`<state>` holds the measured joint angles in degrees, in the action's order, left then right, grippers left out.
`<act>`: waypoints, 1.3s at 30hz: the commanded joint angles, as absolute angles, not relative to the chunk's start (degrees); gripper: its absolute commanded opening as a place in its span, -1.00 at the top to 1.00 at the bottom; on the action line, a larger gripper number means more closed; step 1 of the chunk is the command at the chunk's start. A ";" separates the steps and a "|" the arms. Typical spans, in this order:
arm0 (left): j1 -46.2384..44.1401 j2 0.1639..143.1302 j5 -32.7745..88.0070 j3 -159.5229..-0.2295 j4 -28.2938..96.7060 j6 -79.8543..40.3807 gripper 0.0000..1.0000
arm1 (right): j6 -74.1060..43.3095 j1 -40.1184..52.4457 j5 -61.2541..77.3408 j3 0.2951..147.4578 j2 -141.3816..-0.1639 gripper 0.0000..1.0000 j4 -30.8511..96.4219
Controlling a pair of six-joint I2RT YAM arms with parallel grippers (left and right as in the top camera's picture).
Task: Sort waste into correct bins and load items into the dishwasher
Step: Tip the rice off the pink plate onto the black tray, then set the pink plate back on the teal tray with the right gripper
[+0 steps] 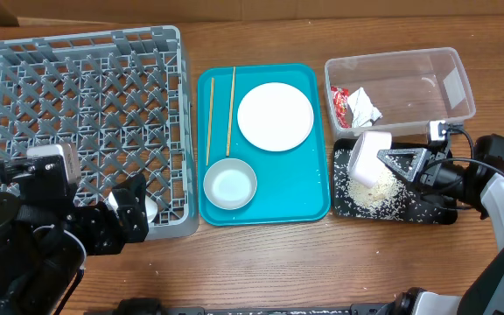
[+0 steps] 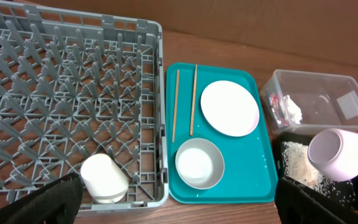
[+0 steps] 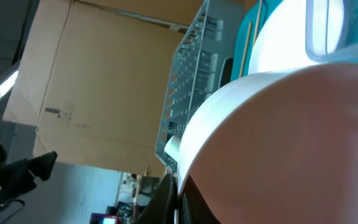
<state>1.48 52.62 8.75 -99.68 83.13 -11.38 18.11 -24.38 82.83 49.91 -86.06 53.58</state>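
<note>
My right gripper [image 1: 394, 163] is shut on a small white dish [image 1: 370, 158], held tilted on its side over the black tray [image 1: 348, 206]. White rice grains [image 1: 376, 194] lie in that tray. The dish fills the right wrist view [image 3: 291, 143] and also shows in the left wrist view [image 2: 337, 154]. The clear tub [image 1: 451, 83] holds the red-and-white wrapper [image 1: 353, 106]. The teal tray [image 1: 304, 197] carries two chopsticks [image 1: 230, 109], a white plate [image 1: 275, 116] and a white bowl [image 1: 230, 184]. My left gripper [image 1: 129, 219] is open and empty at the dish rack's [image 1: 77, 96] front right corner, by a small white cup [image 2: 104, 178].
A brown cardboard wall stands behind the table. The rack [image 2: 61, 93] fills the left side and its pegs hold only the cup. Bare wood table [image 1: 322, 262] runs along the front edge. The right arm's cable [image 1: 466, 140] lies right of the black tray.
</note>
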 commanded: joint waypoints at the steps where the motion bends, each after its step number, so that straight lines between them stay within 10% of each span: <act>1: 1.08 52.42 8.43 -99.59 83.00 -10.26 -1.00 | 12.69 -24.56 82.52 49.82 -85.89 0.92 49.36; 15: 1.08 52.42 8.43 -99.59 83.00 -10.26 -1.00 | 5.61 -16.88 73.10 52.66 -81.36 0.92 49.17; 29: 1.08 52.42 8.40 -99.59 83.00 -10.28 -1.00 | -21.63 36.82 -1.43 68.20 -79.44 0.92 51.66; 39: 1.08 52.42 8.43 -99.59 83.00 -10.26 -1.00 | -16.47 42.72 -0.05 68.20 -96.40 0.90 44.88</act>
<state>1.48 52.62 8.75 -99.68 83.15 -11.38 -19.16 42.00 -0.45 68.01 -95.35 46.59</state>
